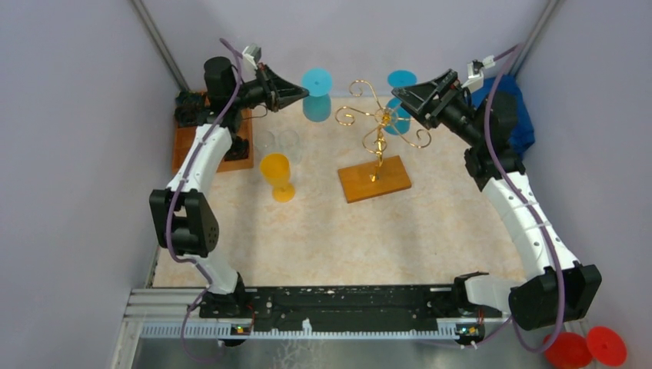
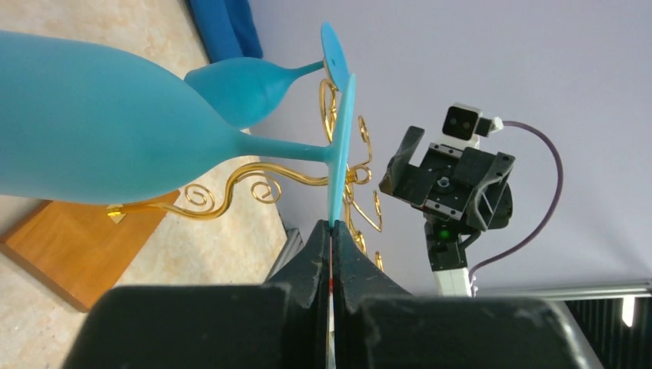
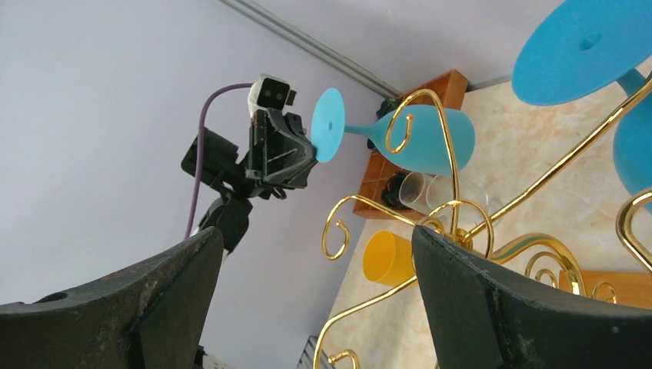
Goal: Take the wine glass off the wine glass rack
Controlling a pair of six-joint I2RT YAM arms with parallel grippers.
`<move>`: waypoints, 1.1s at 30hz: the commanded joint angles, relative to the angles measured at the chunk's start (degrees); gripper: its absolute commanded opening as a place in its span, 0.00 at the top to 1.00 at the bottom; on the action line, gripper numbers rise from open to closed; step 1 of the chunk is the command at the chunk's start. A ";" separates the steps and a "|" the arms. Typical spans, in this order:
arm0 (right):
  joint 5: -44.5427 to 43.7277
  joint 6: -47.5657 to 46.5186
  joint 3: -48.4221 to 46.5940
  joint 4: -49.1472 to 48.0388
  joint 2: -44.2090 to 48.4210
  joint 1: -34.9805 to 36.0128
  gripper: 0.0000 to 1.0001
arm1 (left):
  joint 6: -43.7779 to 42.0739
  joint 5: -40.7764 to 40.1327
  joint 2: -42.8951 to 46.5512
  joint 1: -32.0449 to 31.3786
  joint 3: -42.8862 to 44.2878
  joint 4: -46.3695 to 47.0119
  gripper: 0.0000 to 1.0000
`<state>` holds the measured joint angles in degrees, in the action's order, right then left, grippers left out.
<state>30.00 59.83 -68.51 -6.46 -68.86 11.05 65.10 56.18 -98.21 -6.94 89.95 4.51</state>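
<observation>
The wine glass rack [image 1: 377,127] is a gold wire stand on an orange-brown wooden base [image 1: 374,178], mid-table. My left gripper [image 1: 298,92] is shut on the foot rim of a blue wine glass [image 1: 317,106], which it holds upside down just left of the rack's curled arm tips. In the left wrist view the fingertips [image 2: 317,238] pinch the edge of the foot, and the bowl [image 2: 92,131] fills the left. A second blue wine glass [image 1: 398,119] hangs on the rack's right side. My right gripper [image 1: 407,98] is open beside it, with rack wire [image 3: 454,223] beyond its fingers [image 3: 523,307].
A yellow glass [image 1: 277,175] and clear glasses [image 1: 281,142] stand left of the rack. A wooden tray [image 1: 188,146] with dark items sits at the back left. Blue cloth [image 1: 517,115] lies back right. Red discs [image 1: 584,347] lie off the table's near right corner.
</observation>
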 commanded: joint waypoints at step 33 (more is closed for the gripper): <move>27.79 46.47 -9.70 -92.12 -22.47 -8.06 0.11 | 51.13 8.85 9.63 -14.27 2.00 98.08 1.00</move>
<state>55.64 96.09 -75.57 -78.19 -91.42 3.20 117.56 65.06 -90.30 -18.41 88.44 83.88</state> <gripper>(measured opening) 0.875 0.005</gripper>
